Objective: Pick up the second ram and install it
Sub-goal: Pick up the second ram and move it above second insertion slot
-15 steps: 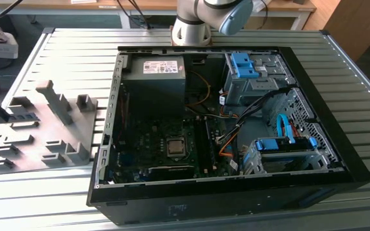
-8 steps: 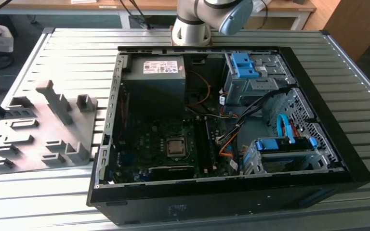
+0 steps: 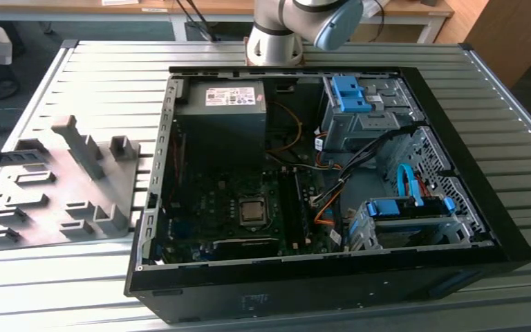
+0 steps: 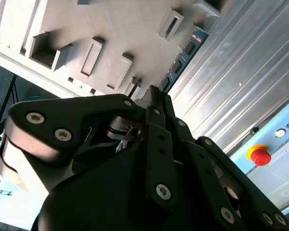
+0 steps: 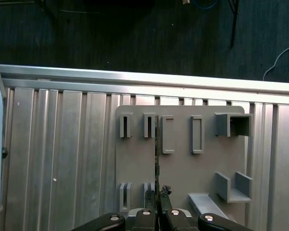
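The ram (image 5: 156,154) is pinched edge-on between the closed fingers (image 4: 159,125) and hangs over the grey tray (image 5: 135,163), in line with a row of its slotted pockets; in the second wrist view its dark board with small chips (image 4: 182,57) points out past the fingertips. The tray's uprights (image 3: 81,145) stand close around it on the ribbed metal bench (image 3: 339,55). On the exterior view's right of the tray lies the open computer case (image 3: 500,235), whose power supply carries a white label (image 3: 231,96) with print too small to read.
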Robot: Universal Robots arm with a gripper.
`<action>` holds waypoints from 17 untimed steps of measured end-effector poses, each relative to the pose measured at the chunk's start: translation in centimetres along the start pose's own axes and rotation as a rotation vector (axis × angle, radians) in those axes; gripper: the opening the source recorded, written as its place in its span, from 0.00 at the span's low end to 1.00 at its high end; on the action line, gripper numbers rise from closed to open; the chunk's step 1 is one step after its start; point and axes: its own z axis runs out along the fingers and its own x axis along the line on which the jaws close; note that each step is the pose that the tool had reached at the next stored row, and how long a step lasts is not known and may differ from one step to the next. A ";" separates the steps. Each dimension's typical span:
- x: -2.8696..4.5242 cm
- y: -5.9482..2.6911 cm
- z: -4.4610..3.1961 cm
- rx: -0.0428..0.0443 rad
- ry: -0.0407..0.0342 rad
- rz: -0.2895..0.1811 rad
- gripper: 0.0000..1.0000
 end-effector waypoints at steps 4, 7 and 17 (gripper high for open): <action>-0.02 0.00 -0.68 0.0000 0.0000 0.000 0.14; -0.03 0.00 -1.16 0.0001 0.0000 0.000 0.14; -0.07 0.00 -2.69 0.0000 0.0000 0.000 0.14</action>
